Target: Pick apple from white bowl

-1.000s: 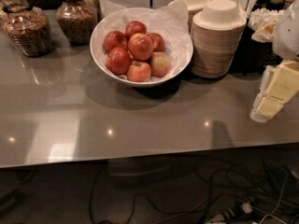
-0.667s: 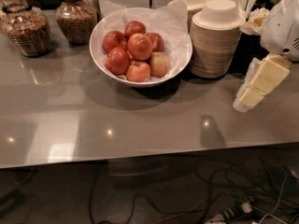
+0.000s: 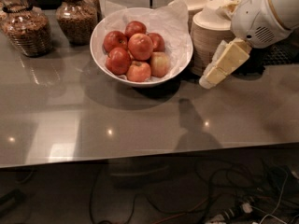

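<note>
Apples (image 3: 140, 48) piled in white bowl (image 3: 145, 82) (paper-lined), back centre of grey table (image 3: 117, 125). Claw (image 3: 209, 80) hangs just right of the bowl, in front of stacked cream bowls (image 3: 208, 36), angled down-left; fully open.

The arm (image 3: 268, 10) ends in a rounded white shell, glossy, with a small slotted vent and a thin tan band. From it juts the gripper (image 3: 211, 78), at the view's upper right: blocky, pale yellow, whitish at the tip.
</note>
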You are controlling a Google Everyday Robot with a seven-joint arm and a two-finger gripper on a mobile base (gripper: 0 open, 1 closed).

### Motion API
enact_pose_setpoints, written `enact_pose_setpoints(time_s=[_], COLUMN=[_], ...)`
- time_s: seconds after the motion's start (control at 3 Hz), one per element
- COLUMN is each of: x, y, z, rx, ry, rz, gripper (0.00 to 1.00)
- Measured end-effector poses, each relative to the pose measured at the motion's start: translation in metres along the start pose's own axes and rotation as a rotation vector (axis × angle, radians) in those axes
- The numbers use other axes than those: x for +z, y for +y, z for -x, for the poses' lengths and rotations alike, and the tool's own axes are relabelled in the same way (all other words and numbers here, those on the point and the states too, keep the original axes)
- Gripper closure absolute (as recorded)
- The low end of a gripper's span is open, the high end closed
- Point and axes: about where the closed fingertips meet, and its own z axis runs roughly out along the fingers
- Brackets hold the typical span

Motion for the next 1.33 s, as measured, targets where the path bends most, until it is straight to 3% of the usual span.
enact_pose_setpoints(time_s=[0.33,1.0,1.33], x=[0.029,0.089,0.09], y=[-0.017,-0.039,-0.039], z=[0.025,0.076,0.076], rx=[-0.018,-0.068,-0.068], ry=[-0.072,-0.152,-0.152], rz=[0.001,0.059,0.059], gripper=[0.0,0.0,0.0])
